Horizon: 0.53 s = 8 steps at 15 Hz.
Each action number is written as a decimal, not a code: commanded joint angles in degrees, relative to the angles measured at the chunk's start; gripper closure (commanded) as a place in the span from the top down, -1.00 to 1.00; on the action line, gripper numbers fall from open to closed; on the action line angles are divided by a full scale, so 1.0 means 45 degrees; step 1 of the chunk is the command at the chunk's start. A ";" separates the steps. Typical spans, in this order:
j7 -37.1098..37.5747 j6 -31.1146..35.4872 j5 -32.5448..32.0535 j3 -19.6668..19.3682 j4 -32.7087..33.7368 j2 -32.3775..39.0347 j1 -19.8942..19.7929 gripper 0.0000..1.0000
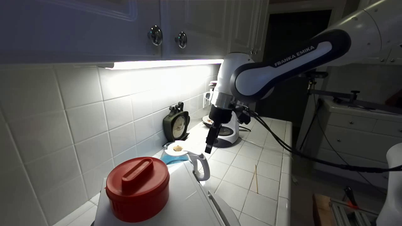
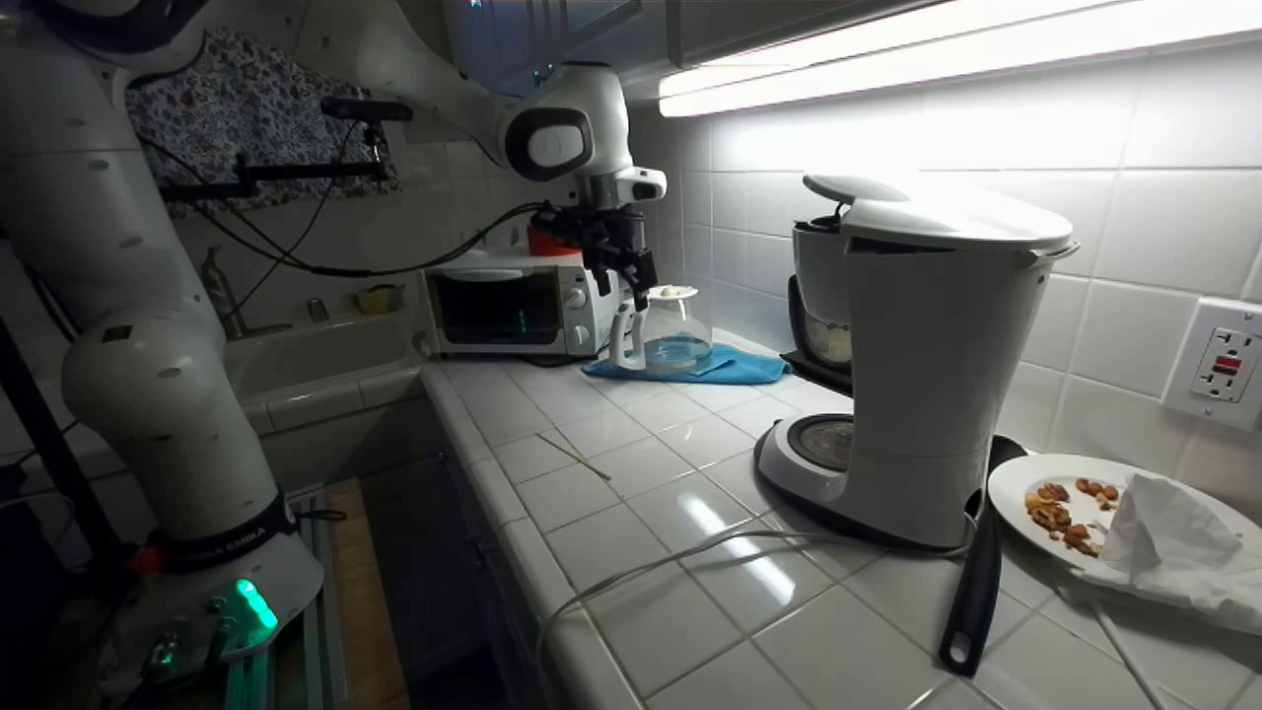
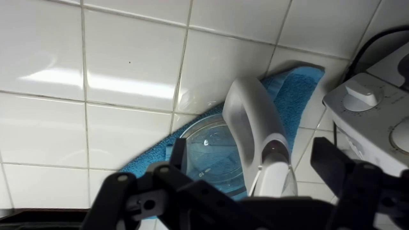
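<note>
My gripper (image 3: 249,153) is open and empty in the wrist view, with its two dark fingers wide apart. A glass carafe (image 3: 211,150) with a white handle (image 3: 263,108) shows between and beyond the fingers. The carafe stands upright on a blue cloth (image 3: 295,99). In an exterior view the gripper (image 2: 639,291) points down close above the carafe handle (image 2: 623,340); the glass body (image 2: 680,330) is beside it. In an exterior view the gripper (image 1: 208,149) is near the carafe's white lid (image 1: 176,149). I cannot tell whether a finger touches the carafe.
A white toaster oven (image 2: 582,316) bearing a red lidded container (image 1: 138,191) is beside the carafe. A white coffee maker (image 2: 927,394), its cord and a plate (image 2: 1020,483) with nuts share the counter. A thin stick (image 2: 575,457) lies there. A green dial device (image 1: 169,125) stands by the wall.
</note>
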 commanded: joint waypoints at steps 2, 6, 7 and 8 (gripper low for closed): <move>0.1109 0.0807 0.0239 0.0310 0.0803 0.0949 -0.0165 1.00; 0.1456 0.0981 0.0270 0.0501 0.1242 0.1436 -0.0129 1.00; 0.1398 0.0914 0.0352 0.0559 0.1351 0.1554 -0.0131 1.00; 0.1369 0.0872 0.0395 0.0622 0.1449 0.1673 -0.0127 1.00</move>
